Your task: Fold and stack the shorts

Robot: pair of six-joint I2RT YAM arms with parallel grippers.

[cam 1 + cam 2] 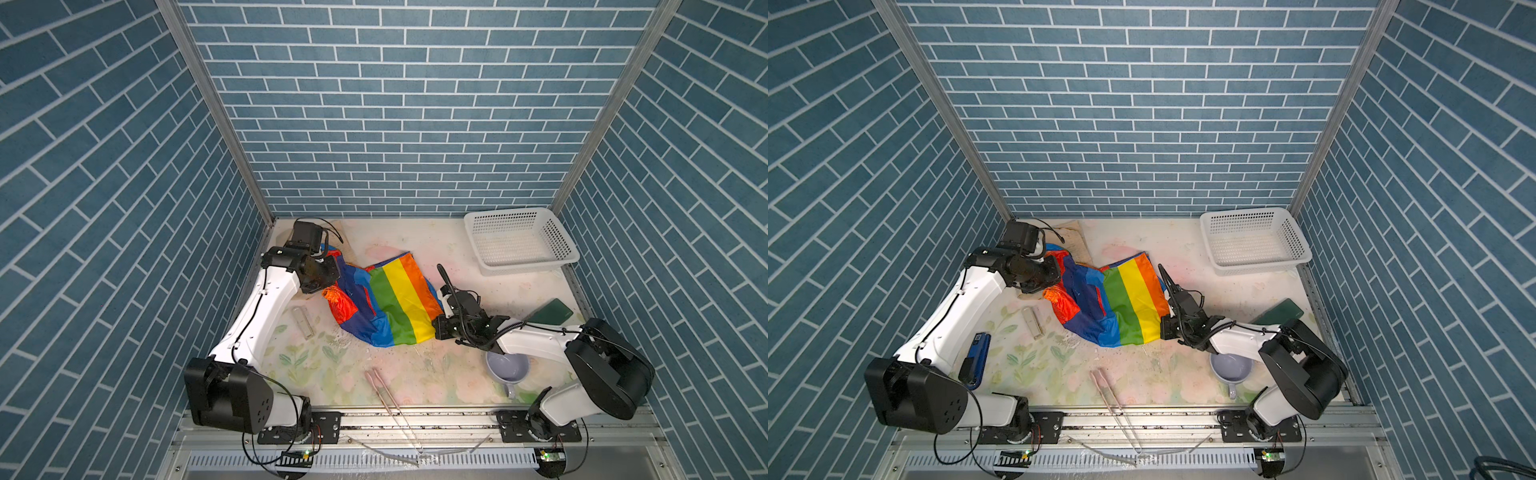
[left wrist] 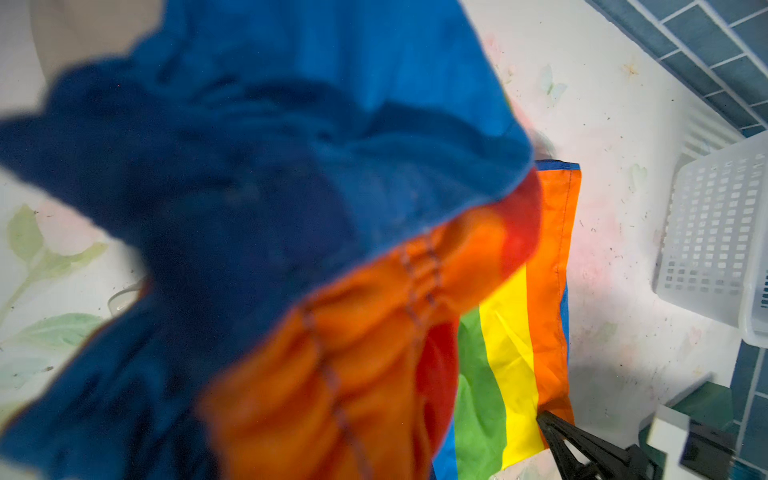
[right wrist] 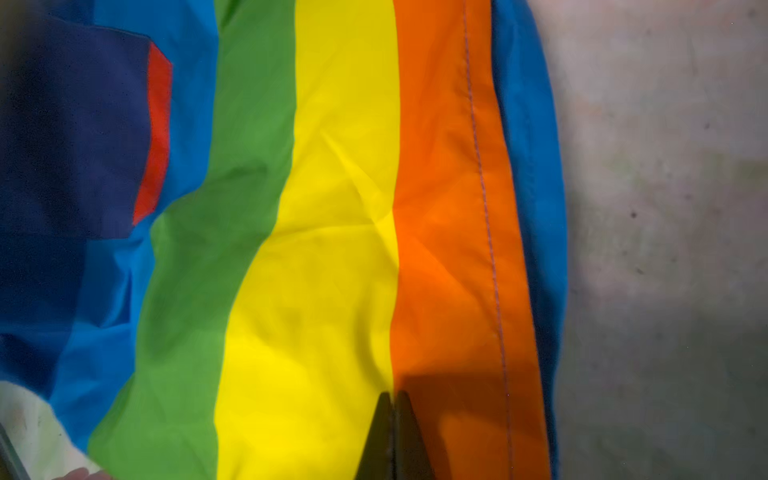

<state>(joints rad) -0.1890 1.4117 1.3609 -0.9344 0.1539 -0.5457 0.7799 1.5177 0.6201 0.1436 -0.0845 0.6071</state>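
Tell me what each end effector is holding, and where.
Left end effector: rainbow shorts, raised by the gathered waistband. Right end effector: shut at their orange-yellow leg; pinch unclear.

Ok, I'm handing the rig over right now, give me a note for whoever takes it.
Left gripper: shut on the rainbow shorts at the bunched waistband, raised.
Right gripper: shut, tips at the leg hem; whether it pinches cloth is unclear.
Beige shorts: far-left corner, only partly in view.
Done: beige shorts folded.
Left: fold the rainbow pair, stack both.
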